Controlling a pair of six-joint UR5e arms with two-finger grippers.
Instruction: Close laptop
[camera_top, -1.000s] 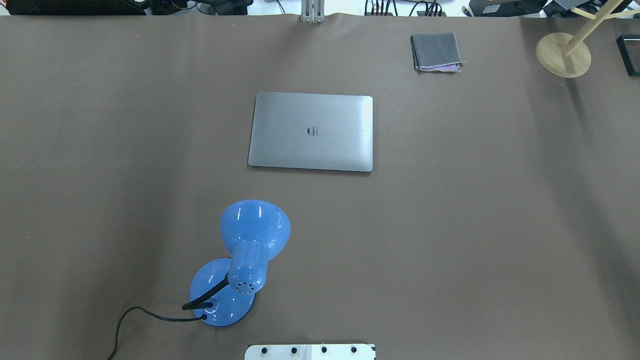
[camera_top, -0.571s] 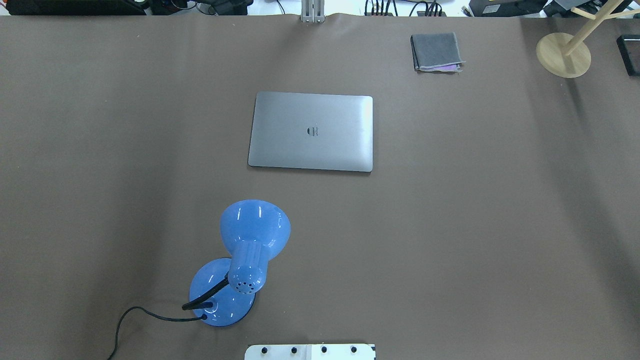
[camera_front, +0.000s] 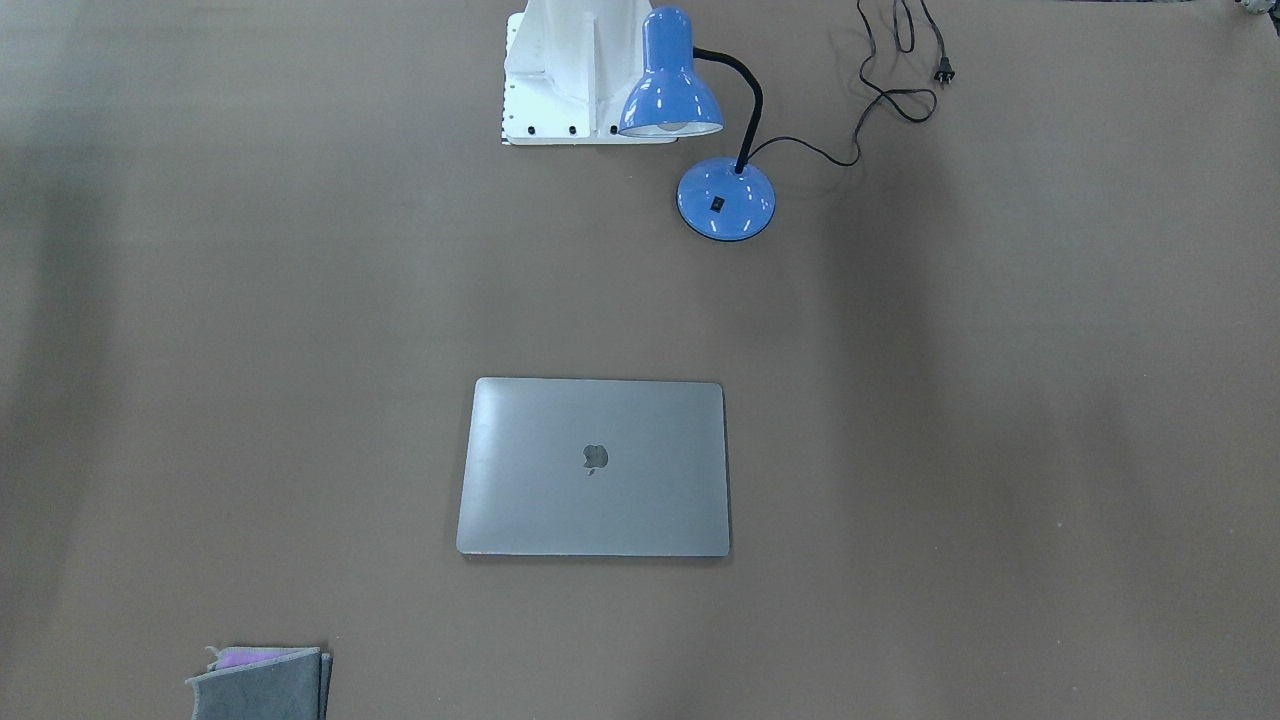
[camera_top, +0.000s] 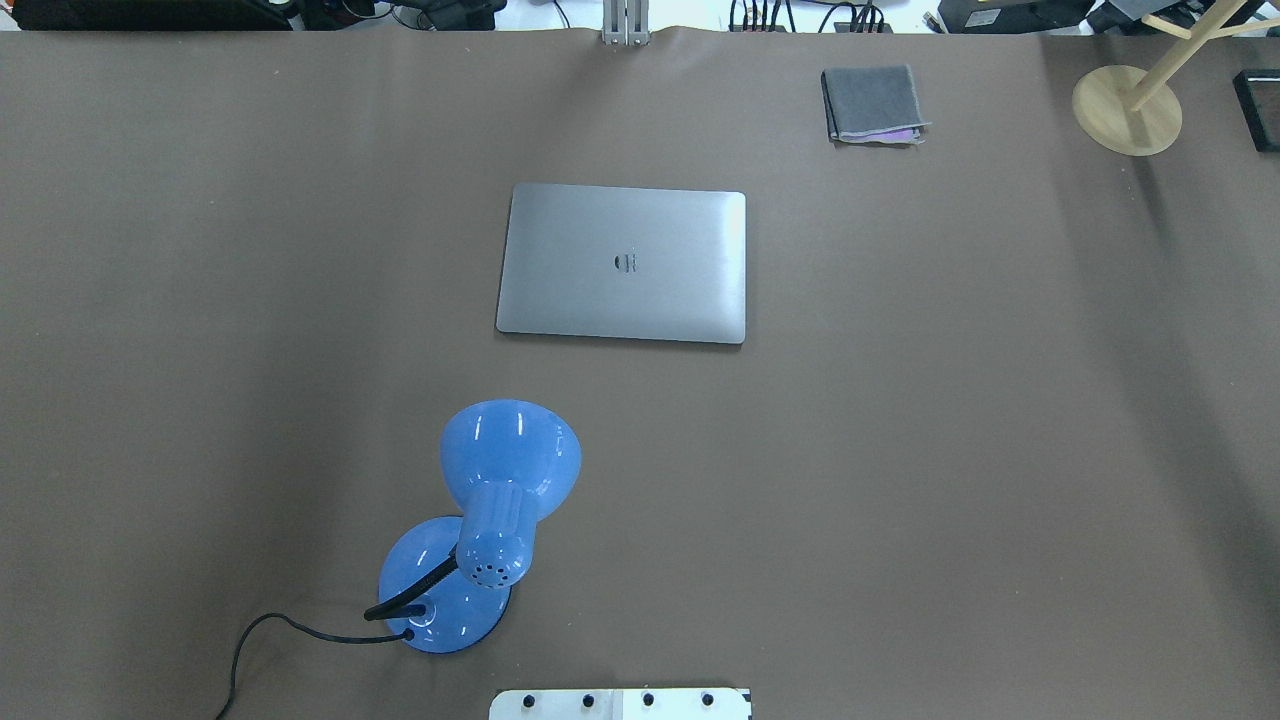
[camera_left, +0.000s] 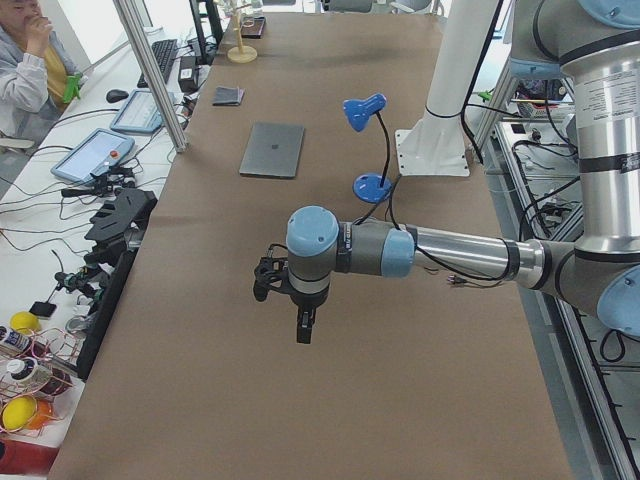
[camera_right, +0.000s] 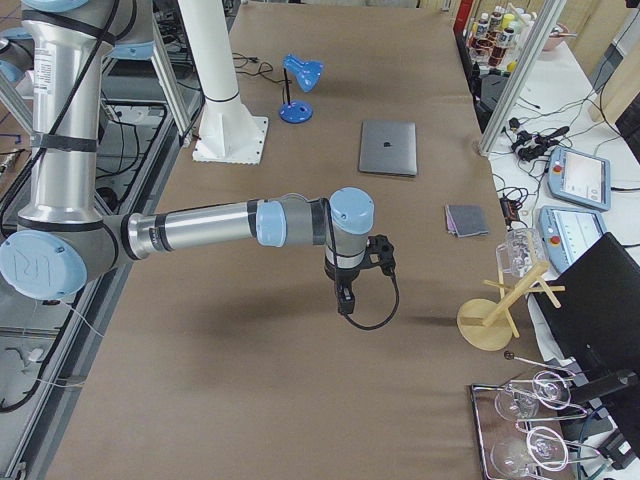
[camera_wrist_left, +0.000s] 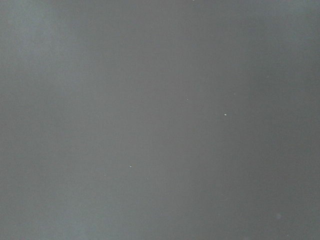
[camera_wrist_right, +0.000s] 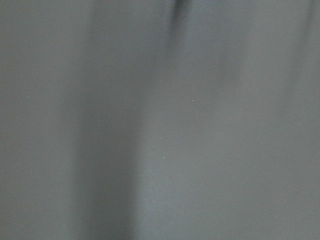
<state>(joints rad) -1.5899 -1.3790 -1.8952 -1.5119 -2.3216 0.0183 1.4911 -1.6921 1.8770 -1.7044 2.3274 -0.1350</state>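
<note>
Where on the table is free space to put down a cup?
Bare: the strip between laptop and lamp, and the wide stretch on the robot's right of both, up to the pouch and wooden stand. Tightest is the far right corner, where those two sit.

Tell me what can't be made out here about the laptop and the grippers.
Laptop screen and keys: every view, hidden under its shut lid.
Left gripper: exterior left only, too small to tell open or shut.
Right gripper: exterior right only, same.
Wrist views: show only bare table cover.
Grey pouch: front-facing view, cut off by bottom edge.
</note>
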